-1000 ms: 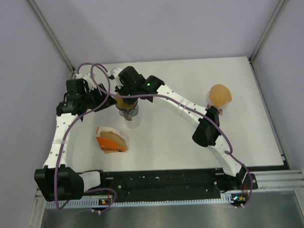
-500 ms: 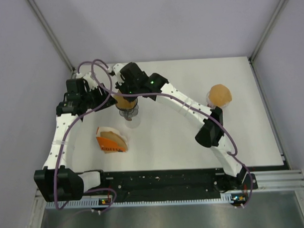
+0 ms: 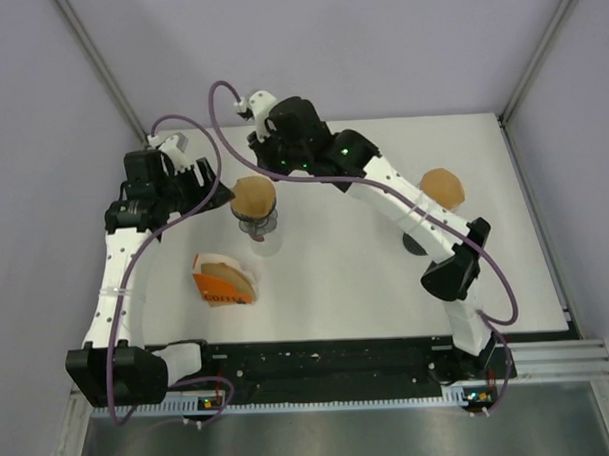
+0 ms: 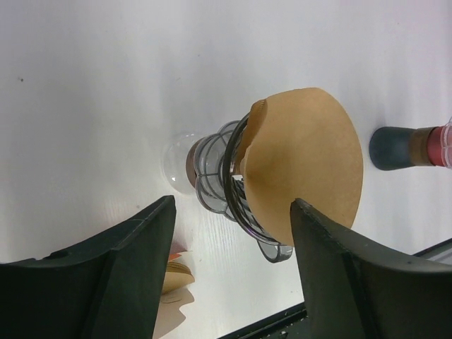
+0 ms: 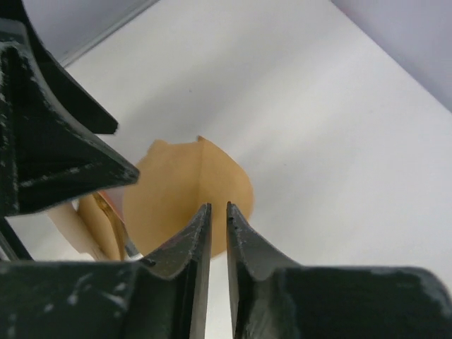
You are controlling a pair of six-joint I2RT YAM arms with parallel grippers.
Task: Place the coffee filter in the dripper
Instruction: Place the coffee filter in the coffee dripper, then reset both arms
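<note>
Right gripper (image 5: 217, 206) hangs just above the coffee filter (image 4: 304, 162), its jaws all but closed with only a thin slit between the tips and nothing in it. The left gripper (image 4: 233, 203) stands wide open beside the dripper (image 4: 212, 173), one finger to each side, and touches neither the dripper nor the paper. The brown filter sits in the mouth of the dripper, toward the far left corner of the table (image 3: 366, 276). It is apart from both grippers, so the placing itself looks essentially done. The paper rises well above the wire rim and looks tilted, so the next move probably calls for a gentle downward nudge to seat it, or for both arms to draw clear without brushing it. Whether the filter's tip reaches the bottom of the cone is hidden by the paper. The dripper's glass foot is blurred. Near the right edge, a second brown filter (image 3: 441, 188) has its support partly covered by the right arm. An orange filter pack (image 3: 224, 283) lies nearer the front edge.
</note>
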